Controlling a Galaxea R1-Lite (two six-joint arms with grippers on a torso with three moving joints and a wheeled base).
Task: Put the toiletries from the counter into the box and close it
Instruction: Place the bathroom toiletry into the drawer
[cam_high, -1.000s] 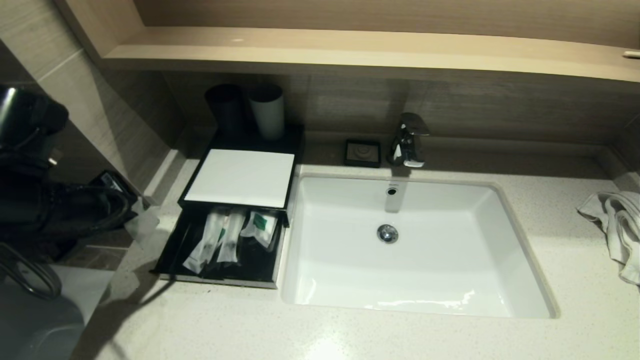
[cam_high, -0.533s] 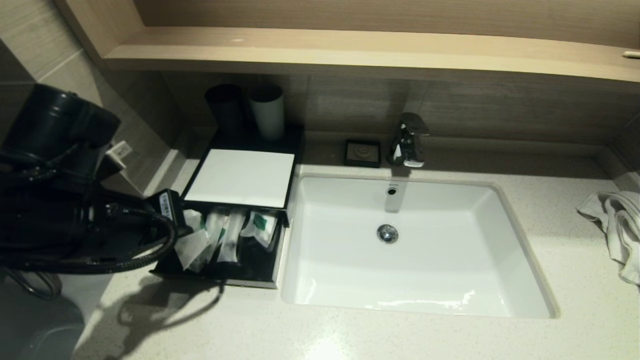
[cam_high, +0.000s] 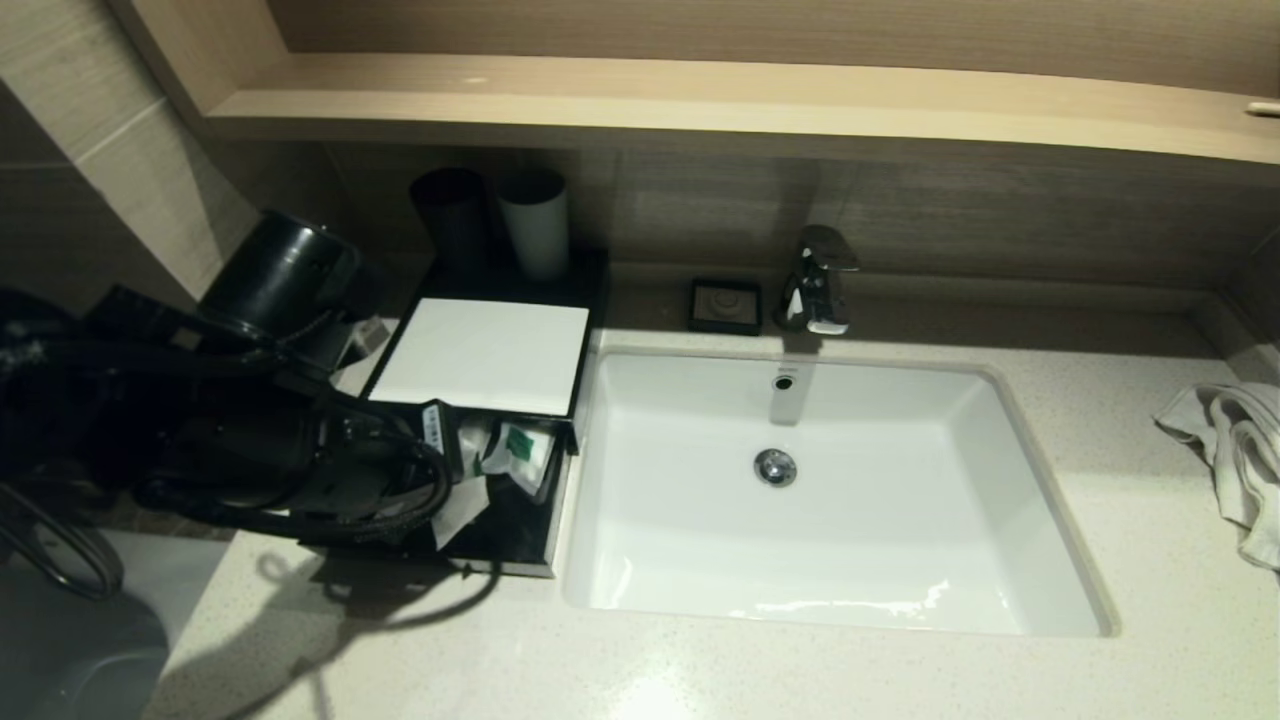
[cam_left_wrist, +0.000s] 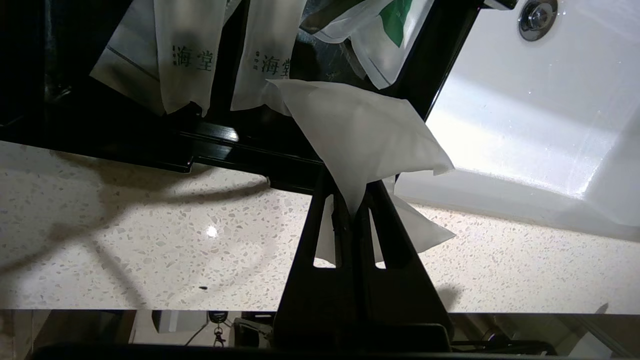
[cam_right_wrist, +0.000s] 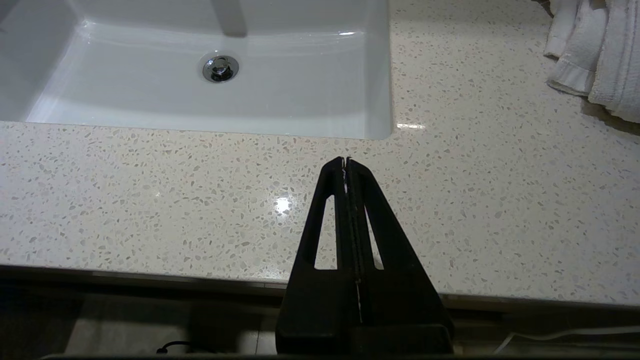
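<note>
A black box (cam_high: 585, 290) with a white lid stands left of the sink, its drawer (cam_high: 530, 545) pulled open toward me. Several white sachets (cam_high: 515, 450) lie in the drawer; two with printed characters (cam_left_wrist: 185, 55) and one with a green mark (cam_left_wrist: 387, 30) show in the left wrist view. My left gripper (cam_left_wrist: 351, 192) is shut on a plain white sachet (cam_left_wrist: 360, 135) and holds it over the drawer's front wall (cam_left_wrist: 150, 145). In the head view this gripper (cam_high: 450, 480) covers the drawer's left part. My right gripper (cam_right_wrist: 346, 161) is shut and empty above the counter's front edge.
The white sink (cam_high: 1040, 500) lies right of the box, with a chrome faucet (cam_high: 818, 280) and a black soap dish (cam_high: 725, 305) behind it. A black cup (cam_high: 452, 215) and a pale cup (cam_high: 535, 220) stand on the back part of the box's top. A white towel (cam_high: 1235, 450) lies far right.
My left arm has swung in from the left edge to the right, carrying the white sachet from beside the box to over the open drawer. The right arm has not moved.
</note>
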